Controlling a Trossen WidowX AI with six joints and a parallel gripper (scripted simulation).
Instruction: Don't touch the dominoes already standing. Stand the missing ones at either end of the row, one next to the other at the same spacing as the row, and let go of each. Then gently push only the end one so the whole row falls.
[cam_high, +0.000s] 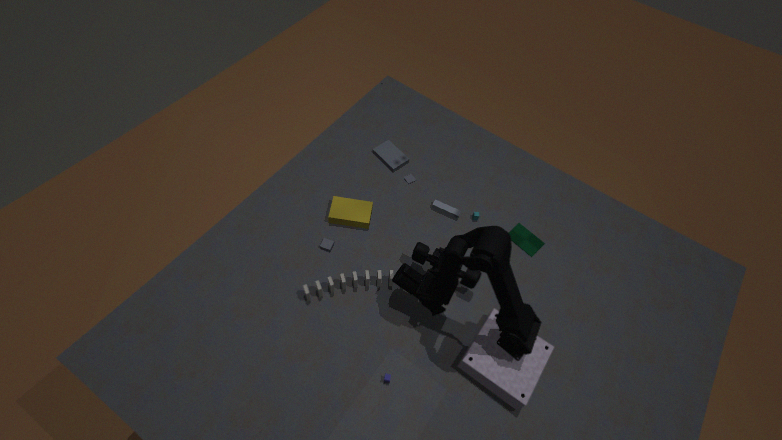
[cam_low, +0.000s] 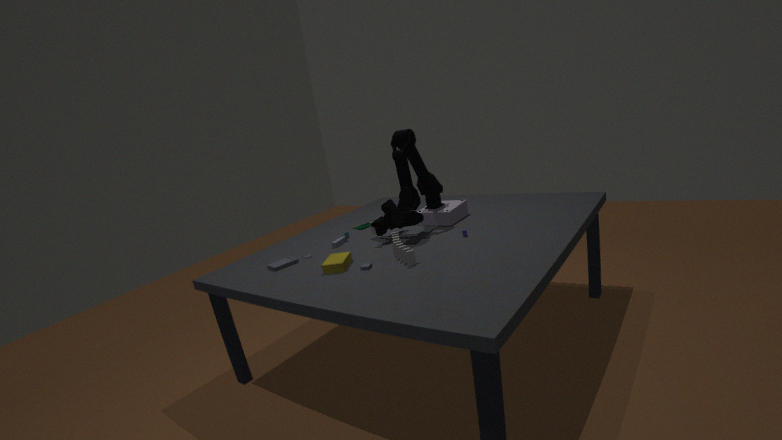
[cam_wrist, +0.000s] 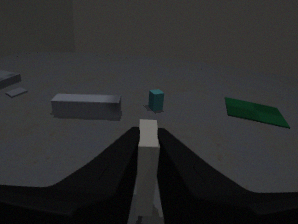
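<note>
A curved row of several cream dominoes (cam_high: 354, 280) (cam_low: 403, 251) stands upright on the grey table; its right end in the top view is close to the arm and partly hidden by it. My gripper (cam_wrist: 148, 135) is shut on a cream domino (cam_wrist: 147, 167), held on end between the fingertips, low over the table. In the top view the arm covers the fingertips and the held domino. The gripper is to the right of the row's arm-side end there. Whether the domino's foot touches the table cannot be told.
A yellow block (cam_high: 350, 211) (cam_low: 336, 262) and a small grey piece (cam_high: 327, 244) lie beyond the row. A white bar (cam_high: 445, 209) (cam_wrist: 86, 106), teal block (cam_high: 475, 216) (cam_wrist: 156, 100) and green plate (cam_high: 526, 239) (cam_wrist: 255, 111) lie ahead of the gripper. A purple cube (cam_high: 387, 378) (cam_low: 464, 233) lies left of the base.
</note>
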